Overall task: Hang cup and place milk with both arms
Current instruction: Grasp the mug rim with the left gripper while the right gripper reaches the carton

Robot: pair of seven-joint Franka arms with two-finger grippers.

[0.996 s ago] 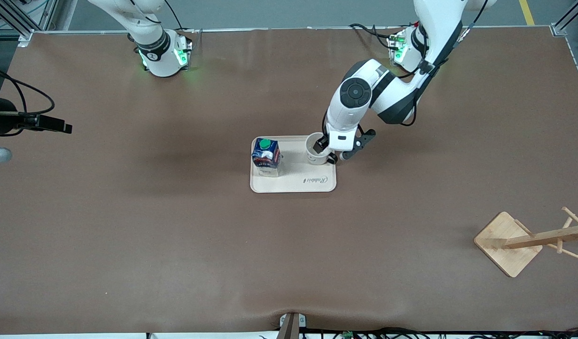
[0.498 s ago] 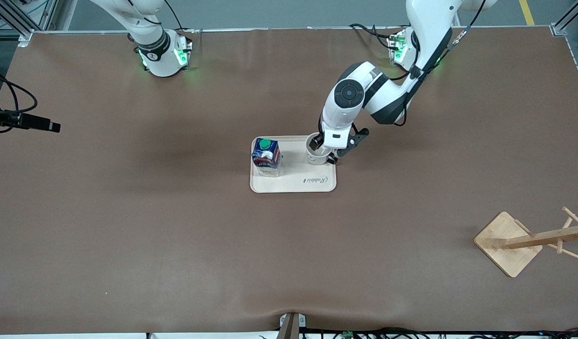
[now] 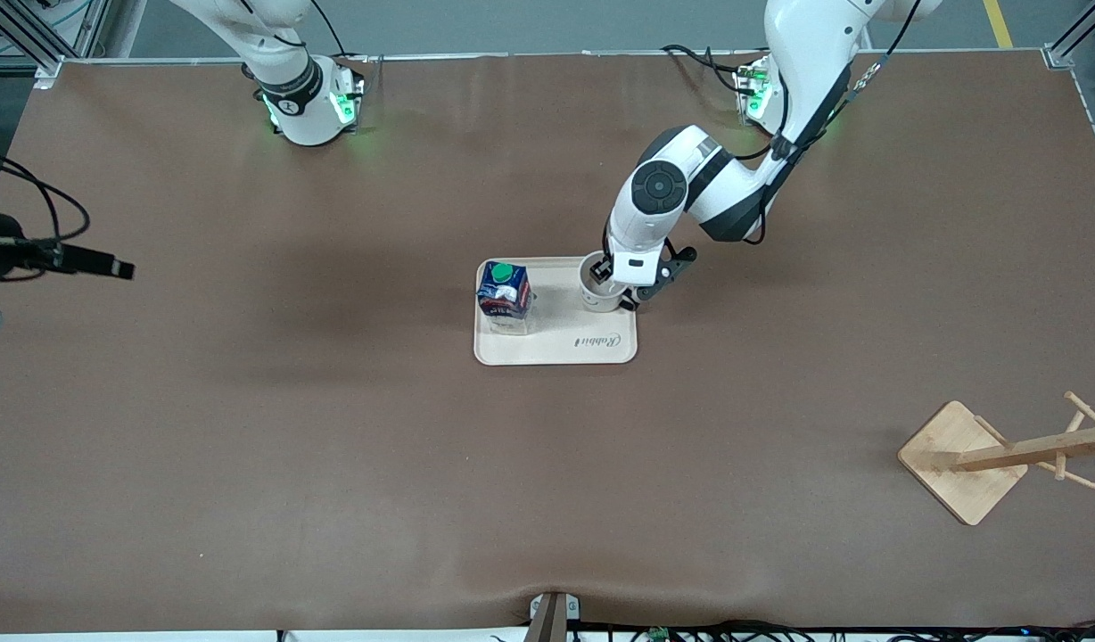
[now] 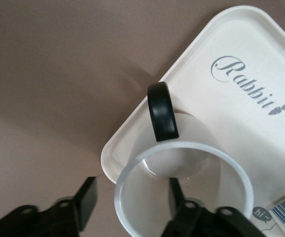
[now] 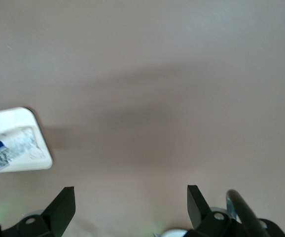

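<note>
From the front, a cream tray [image 3: 601, 352] sits in the middle of the brown counter [image 3: 333, 446]. The milk [image 3: 504, 296] stands at the tray's nine o'clock side. The cup [image 3: 596, 292] stands at its one o'clock corner. The left hand [image 3: 614, 283] is down at the cup. The right hand can be seen at the left edge. A wooden rack [image 3: 1002, 456] stands upright toward the left arm's end.

In the left wrist view, one finger [image 4: 86, 200] is outside the cup's white rim [image 4: 182, 148] and one seems to be inside, not yet squeezing. The black handle [image 4: 162, 111] points away.

In the right wrist view, the right hand [image 5: 130, 205] hangs wide open over bare counter, holding nothing.
</note>
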